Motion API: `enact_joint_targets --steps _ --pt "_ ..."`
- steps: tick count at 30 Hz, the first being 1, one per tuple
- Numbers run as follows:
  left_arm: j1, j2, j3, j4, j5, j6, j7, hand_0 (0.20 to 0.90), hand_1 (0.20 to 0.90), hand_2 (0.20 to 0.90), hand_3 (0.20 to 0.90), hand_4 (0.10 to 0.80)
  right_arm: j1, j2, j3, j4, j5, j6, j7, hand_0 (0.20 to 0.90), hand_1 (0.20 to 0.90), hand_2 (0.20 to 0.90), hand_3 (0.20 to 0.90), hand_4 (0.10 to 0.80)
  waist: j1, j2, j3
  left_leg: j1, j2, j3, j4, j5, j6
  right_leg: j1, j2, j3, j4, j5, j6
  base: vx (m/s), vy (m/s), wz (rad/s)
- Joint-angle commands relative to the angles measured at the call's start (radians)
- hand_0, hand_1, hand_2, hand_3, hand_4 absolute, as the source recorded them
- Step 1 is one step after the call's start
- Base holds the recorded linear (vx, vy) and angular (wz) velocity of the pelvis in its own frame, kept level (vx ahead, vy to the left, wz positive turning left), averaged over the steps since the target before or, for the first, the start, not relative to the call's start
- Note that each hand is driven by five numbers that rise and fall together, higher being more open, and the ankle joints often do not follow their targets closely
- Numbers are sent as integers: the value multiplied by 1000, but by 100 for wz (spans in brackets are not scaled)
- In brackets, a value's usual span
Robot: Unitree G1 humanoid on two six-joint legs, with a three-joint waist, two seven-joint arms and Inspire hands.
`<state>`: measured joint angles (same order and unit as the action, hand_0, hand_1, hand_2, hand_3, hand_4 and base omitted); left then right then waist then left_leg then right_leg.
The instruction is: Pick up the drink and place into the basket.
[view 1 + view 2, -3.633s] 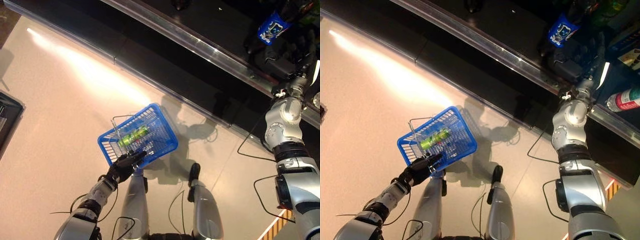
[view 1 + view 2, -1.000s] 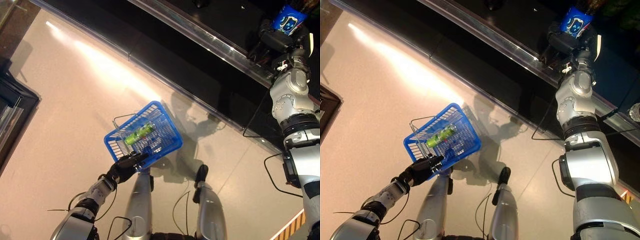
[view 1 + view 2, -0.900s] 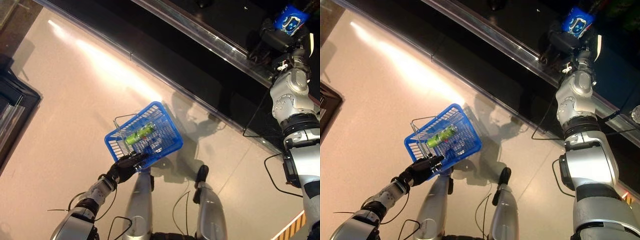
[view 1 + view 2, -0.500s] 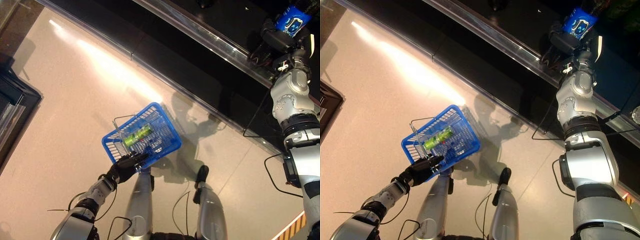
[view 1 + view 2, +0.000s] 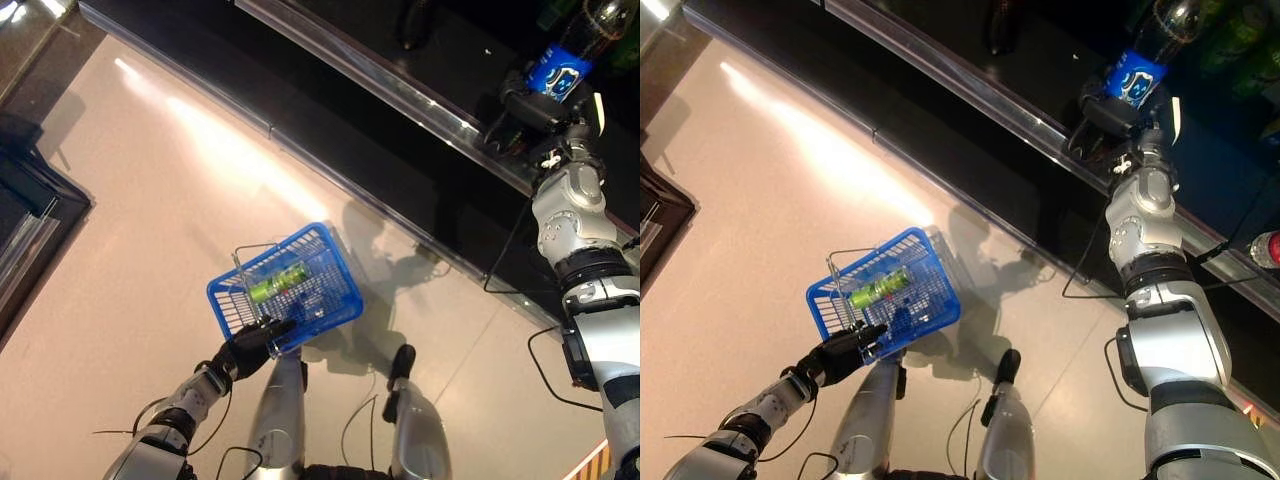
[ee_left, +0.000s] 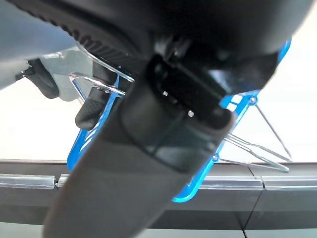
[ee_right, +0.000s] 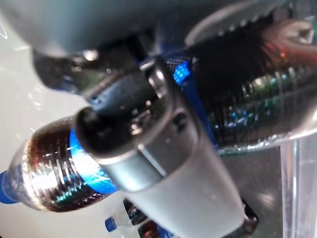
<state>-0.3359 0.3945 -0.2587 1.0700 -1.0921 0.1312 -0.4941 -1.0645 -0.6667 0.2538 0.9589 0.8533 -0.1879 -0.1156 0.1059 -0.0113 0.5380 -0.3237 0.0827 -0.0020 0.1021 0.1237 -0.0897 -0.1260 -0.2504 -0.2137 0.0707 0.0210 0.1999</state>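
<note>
A blue wire-handled basket [image 5: 318, 297] hangs low in front of me, and two green drink cans lie inside it. My left hand [image 5: 245, 350] is shut on the basket's wire handle [image 6: 94, 82] at its near rim. My right hand [image 5: 530, 105] is stretched up to the dark shelf at the far right. Its fingers are curled round a dark cola bottle with a blue label [image 5: 560, 72]. In the right wrist view the same bottle [image 7: 47, 171] shows pressed against the hand [image 7: 148, 144].
A dark display shelf with a metal front rail [image 5: 400, 85] runs diagonally across the top. More bottles stand on it: a dark one [image 5: 415, 20], green ones [image 5: 1240, 35] and a red-labelled one [image 5: 1262, 247]. A dark cabinet [image 5: 25, 215] stands at the left.
The camera has shifted, so more of the bottle now shows above the right hand. That hand has now shut on the bottle at the shelf. The basket still hangs from my left hand.
</note>
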Motion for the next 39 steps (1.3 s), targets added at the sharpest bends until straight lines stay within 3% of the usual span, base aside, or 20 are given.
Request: enact_joint_targets --steps 1,9,12,14,16,21,25,29,33,39 --pt "108 -20 -5 -62 32 -26 -138 300 300 300 200 100 -55 -95 -69 -168 -5 -116 50 300 300 300 200 100 5 -52 -147 91 29 5 91 -158 14 -39 -12 54 -53 106 -46 49 115 1" --pt "140 -37 36 -73 84 -24 -127 300 300 300 200 100 23 -67 -114 -172 -1 -75 82 300 300 300 200 100 26 -105 -208 138 -18 -24 194 -266 46 25 -51 108 -88 166 -32 52 164 -19" --pt "160 -25 57 -75 128 -1 -129 300 300 300 200 100 80 -39 -142 -177 -5 -58 111 300 300 300 200 100 35 -109 -245 179 -40 -10 231 -321 58 50 -85 115 -135 242 -15 119 249 -36" --pt "174 -19 66 -86 120 -1 -123 300 300 300 200 100 108 -11 -149 -199 -16 -49 122 300 300 300 200 100 42 -109 -265 206 -44 14 200 -302 53 41 -112 73 -138 284 -5 16 220 -64" --pt "205 -13 83 -107 104 -5 -119 300 300 300 200 100 162 26 -151 -269 -30 -31 122 300 300 300 200 100 44 -93 -285 265 -30 56 107 -257 57 29 -115 54 -55 301 -1 -51 260 -74" --pt "209 -17 87 -89 92 -25 -134 300 300 300 200 100 222 58 -131 -313 -21 -43 157 300 300 300 200 100 40 -87 -335 312 -47 92 -34 -190 75 54 -80 24 11 287 -11 -75 141 -59" --pt "196 -26 101 -97 77 -38 -130 300 300 300 200 100 277 88 -107 -388 -7 -59 185 300 300 300 200 100 48 -100 -381 337 -70 86 -134 -150 97 107 -32 -5 54 247 -20 -97 -23 -23" --pt "197 -38 109 -149 51 -57 -126 300 300 300 200 100 325 121 -95 -462 -37 -86 199 300 300 300 200 100 56 -98 -399 337 -71 67 -179 -120 109 144 7 -12 77 193 -30 -163 -167 -5" --pt "198 -52 125 -206 47 -106 -114 300 300 300 200 100 352 155 -92 -537 -87 -92 192 300 300 300 200 100 86 -105 -405 309 -50 88 -189 -89 82 223 22 -91 -44 129 -38 -210 -251 -7" --pt "201 -106 107 -288 33 -136 -149 300 300 300 200 100 402 172 -75 -647 -165 -59 147 300 300 300 200 100 103 -96 -413 272 -7 94 -189 -30 29 276 78 -149 -122 33 -60 -142 -90 -4"
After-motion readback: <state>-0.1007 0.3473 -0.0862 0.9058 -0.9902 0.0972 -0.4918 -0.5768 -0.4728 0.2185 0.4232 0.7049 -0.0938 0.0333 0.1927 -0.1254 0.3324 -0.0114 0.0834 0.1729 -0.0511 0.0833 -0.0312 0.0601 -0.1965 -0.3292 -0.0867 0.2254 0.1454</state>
